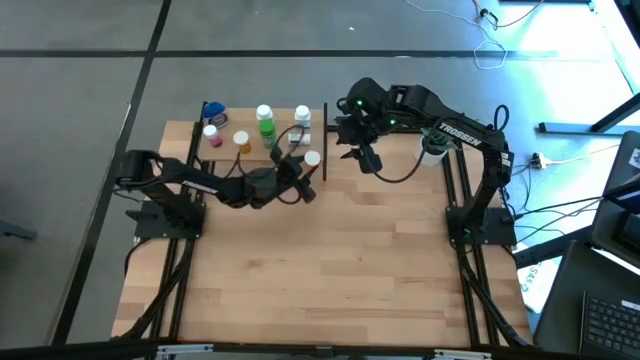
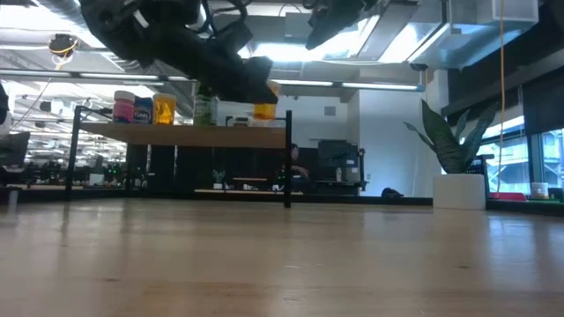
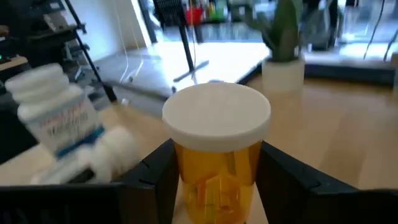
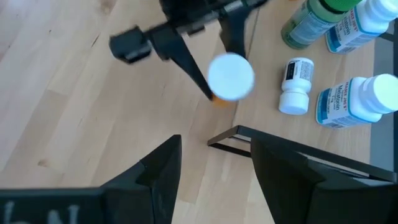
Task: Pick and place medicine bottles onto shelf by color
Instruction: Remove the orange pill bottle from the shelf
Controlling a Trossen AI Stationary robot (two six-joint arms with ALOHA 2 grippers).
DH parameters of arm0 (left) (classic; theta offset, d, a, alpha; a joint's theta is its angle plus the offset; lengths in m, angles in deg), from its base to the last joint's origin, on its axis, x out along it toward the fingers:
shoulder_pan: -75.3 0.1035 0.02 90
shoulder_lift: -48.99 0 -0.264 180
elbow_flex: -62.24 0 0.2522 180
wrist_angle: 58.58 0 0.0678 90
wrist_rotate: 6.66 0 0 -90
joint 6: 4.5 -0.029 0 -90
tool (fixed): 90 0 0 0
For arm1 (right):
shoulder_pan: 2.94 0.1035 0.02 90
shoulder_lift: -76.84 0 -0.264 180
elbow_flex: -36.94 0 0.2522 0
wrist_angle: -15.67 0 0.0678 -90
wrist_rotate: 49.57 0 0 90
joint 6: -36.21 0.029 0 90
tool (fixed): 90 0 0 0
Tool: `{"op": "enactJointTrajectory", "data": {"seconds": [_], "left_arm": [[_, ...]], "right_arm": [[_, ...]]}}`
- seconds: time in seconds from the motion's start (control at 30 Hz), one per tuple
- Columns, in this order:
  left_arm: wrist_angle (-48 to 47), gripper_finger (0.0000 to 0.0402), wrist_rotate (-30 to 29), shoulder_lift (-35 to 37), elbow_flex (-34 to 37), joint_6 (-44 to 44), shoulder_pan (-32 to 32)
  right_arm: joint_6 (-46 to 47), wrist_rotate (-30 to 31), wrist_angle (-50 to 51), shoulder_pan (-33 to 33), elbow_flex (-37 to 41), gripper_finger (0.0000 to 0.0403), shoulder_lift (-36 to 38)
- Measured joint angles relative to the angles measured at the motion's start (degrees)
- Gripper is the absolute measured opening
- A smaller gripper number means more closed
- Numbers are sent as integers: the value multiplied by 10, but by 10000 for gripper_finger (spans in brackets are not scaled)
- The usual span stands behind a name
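My left gripper (image 1: 308, 168) reaches over the right near corner of the light wooden shelf (image 1: 225, 160) and is shut on an orange medicine bottle (image 3: 217, 168) with a white cap (image 1: 312, 158). On the shelf stand blue (image 1: 213, 113), pink (image 1: 211, 133), orange (image 1: 242, 141), green (image 1: 265, 121) and white (image 1: 303, 118) bottles. A small white one (image 4: 295, 87) lies on its side. My right gripper (image 4: 214, 168) hangs open and empty above the table, just right of the shelf's end. My left gripper pinches the orange bottle by its body (image 3: 186, 180) just below the cap, one finger (image 3: 155, 174) on each side. The fingers come about level from the table's left. The bottle stands upright in the hold. Whether its base touches the shelf top, I cannot tell.
Thin black posts (image 2: 287, 158) stand at the shelf's right end, close to the held bottle. A white pot with a green plant (image 2: 458, 176) sits near the table's far right. The wooden tabletop (image 1: 330, 270) stretches toward the near edge.
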Motion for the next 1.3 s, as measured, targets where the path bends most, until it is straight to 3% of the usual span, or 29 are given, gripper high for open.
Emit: {"op": "enactJointTrajectory", "data": {"seconds": [0.3,0.6,0.77,0.93,1.1,1.3], "left_arm": [[-195,165,-53,92,0,85,-96],[-468,165,-45,172,0,311,-184],[-582,165,-18,173,0,431,-223],[-645,165,-18,157,5,511,-259],[-642,165,-47,155,35,553,-287],[-614,165,-99,155,88,620,-319]], "right_arm": [[0,0,12,0,0,195,0],[-11,-1,12,2,0,195,0],[-12,-1,12,2,0,195,0],[-13,-3,15,2,0,195,0],[-14,-53,28,2,0,195,0],[-15,-61,33,2,0,195,0]]}}
